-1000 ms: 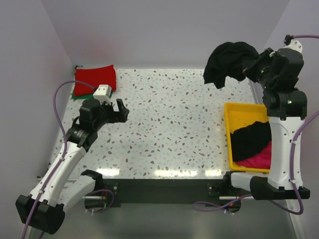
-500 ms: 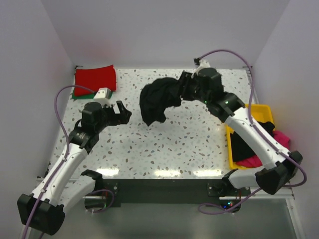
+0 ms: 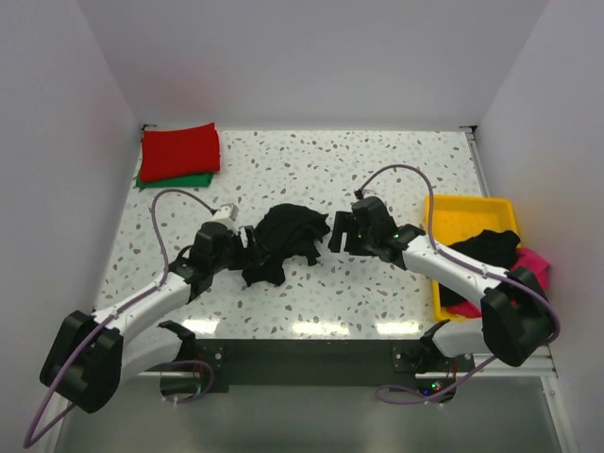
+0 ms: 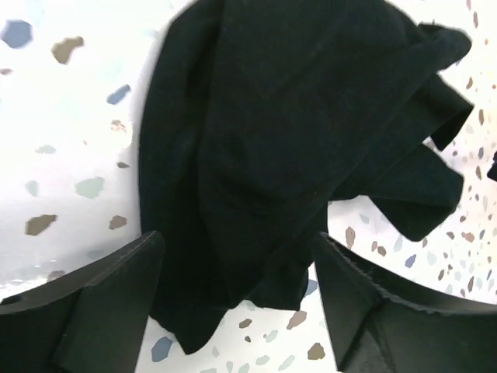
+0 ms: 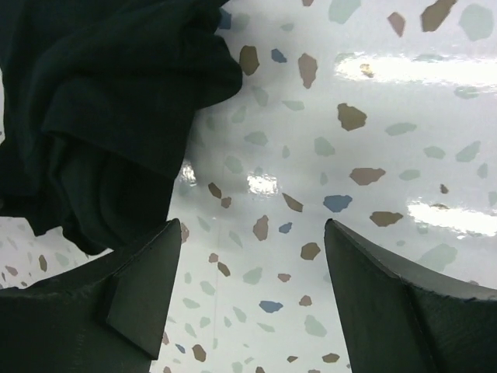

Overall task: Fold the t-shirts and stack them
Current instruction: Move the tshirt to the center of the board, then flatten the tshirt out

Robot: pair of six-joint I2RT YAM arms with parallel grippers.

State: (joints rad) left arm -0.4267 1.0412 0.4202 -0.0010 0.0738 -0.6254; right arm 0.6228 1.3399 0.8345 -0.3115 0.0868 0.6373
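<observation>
Table (image 3: 377, 170): speckled white. Black shirt (image 3: 283, 236): crumpled, at the table's middle, between the two grippers. Tray (image 3: 432, 236): yellow, right side, holds a second black shirt (image 3: 481, 247) and a pink shirt (image 3: 533, 260). Red shirt (image 3: 179, 149): folded, on a green shirt (image 3: 175, 179), far left corner. Left gripper (image 4: 239, 241) — jaws wide, straddling part of the crumpled shirt, not pinching it. Right gripper (image 5: 252, 229) — jaws wide, holding nothing, over bare table just beside that shirt.
</observation>
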